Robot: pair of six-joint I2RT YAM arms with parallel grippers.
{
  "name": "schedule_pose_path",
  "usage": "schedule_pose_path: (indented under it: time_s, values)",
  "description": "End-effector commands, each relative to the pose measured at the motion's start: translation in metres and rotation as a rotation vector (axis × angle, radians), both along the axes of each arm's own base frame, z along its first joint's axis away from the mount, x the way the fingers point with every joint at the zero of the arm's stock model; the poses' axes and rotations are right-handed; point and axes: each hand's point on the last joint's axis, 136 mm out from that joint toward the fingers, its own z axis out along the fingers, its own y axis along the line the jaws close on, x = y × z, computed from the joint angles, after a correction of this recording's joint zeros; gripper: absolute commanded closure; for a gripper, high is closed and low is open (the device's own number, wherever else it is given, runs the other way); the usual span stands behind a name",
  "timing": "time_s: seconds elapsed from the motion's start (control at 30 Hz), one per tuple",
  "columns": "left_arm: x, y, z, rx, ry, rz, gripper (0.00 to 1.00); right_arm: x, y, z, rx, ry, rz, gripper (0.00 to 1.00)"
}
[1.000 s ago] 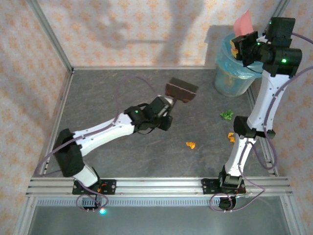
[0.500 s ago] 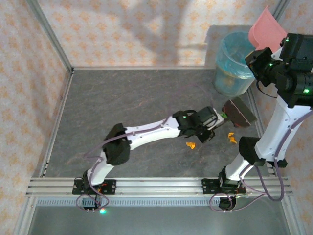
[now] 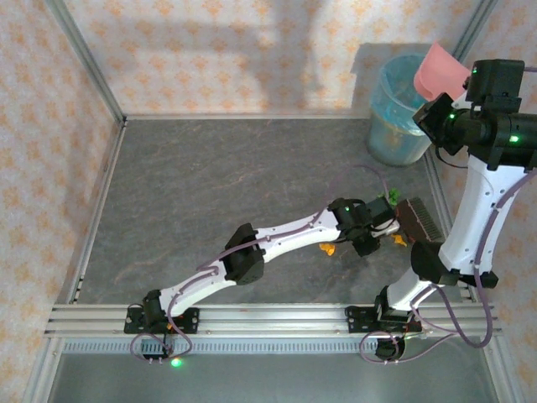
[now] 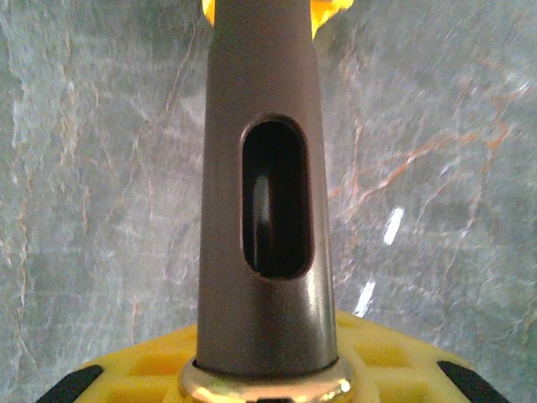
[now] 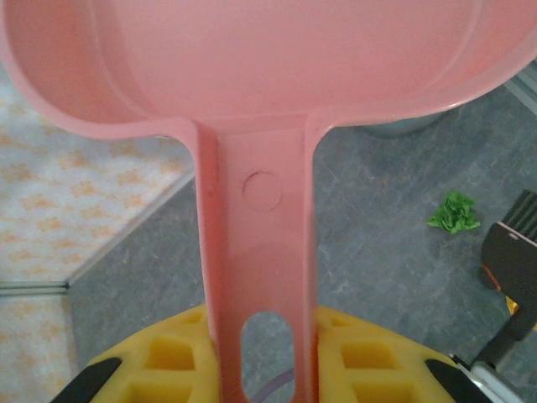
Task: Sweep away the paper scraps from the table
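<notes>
Beige walls (image 3: 210, 59) printed with small orange motifs close in the back and both sides. Aluminium rails (image 3: 277, 317) edge the dark grey, stone-veined surface (image 3: 210, 168). Soft shadows fall across the back wall. A translucent blue bin (image 3: 390, 138) stands in the far right corner.

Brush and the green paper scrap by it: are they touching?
Apart. The right wrist view shows a strip of bare table between the green scrap and the brush.
</notes>
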Motion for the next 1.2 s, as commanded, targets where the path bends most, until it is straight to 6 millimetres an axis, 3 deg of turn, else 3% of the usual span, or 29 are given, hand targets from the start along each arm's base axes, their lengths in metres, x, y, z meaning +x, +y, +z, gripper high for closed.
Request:
schedule_pose_path:
  time_s: [0.0,0.4,0.6,0.9,1.07,1.17]
  values:
    - [0.006,0.011,0.015,0.038,-0.057,0.002,1.0,-0.045,0.007,-0.025,-0.025,0.15,0.04,1.0]
    - [0.029,0.045,-0.001,0.155,-0.06,0.077,1.0,-0.102,0.015,-0.058,-0.026,0.226,0.057,1.0]
    - [0.053,0.078,-0.007,0.226,-0.06,0.166,1.0,-0.109,0.021,-0.091,0.013,0.283,0.073,1.0]
    - [0.066,0.14,-0.013,0.345,-0.072,0.265,1.0,-0.116,0.024,-0.107,0.035,0.271,0.072,1.0]
    - [0.065,0.158,-0.002,0.323,-0.073,0.309,1.0,-0.117,0.033,-0.126,0.067,0.301,0.113,1.0]
    - [0.068,0.172,0.014,0.298,-0.07,0.36,1.0,-0.121,0.04,-0.152,0.105,0.328,0.133,1.0]
